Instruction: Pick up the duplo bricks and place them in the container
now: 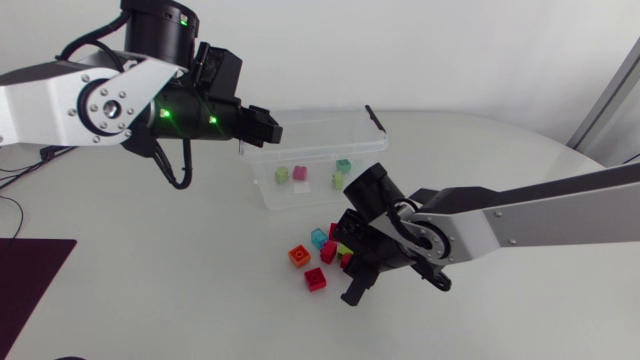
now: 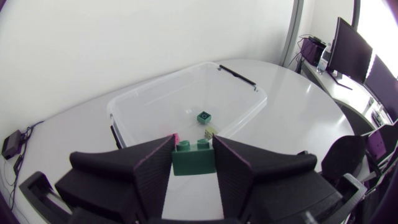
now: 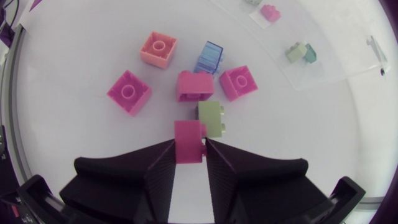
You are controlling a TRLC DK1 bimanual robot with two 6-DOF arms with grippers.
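My left gripper hangs over the left end of the clear plastic container, shut on a dark green duplo brick. Inside the container lie a teal brick and a few small ones. My right gripper is low at the pile on the table, shut on a pink-red brick. Just ahead of it lie a light green brick, a magenta brick, a pink brick, a blue brick, an orange brick and another pink brick.
The container's black-clipped lid edge is at its far right corner. A dark mat lies at the table's left edge. The loose bricks cluster just in front of the container.
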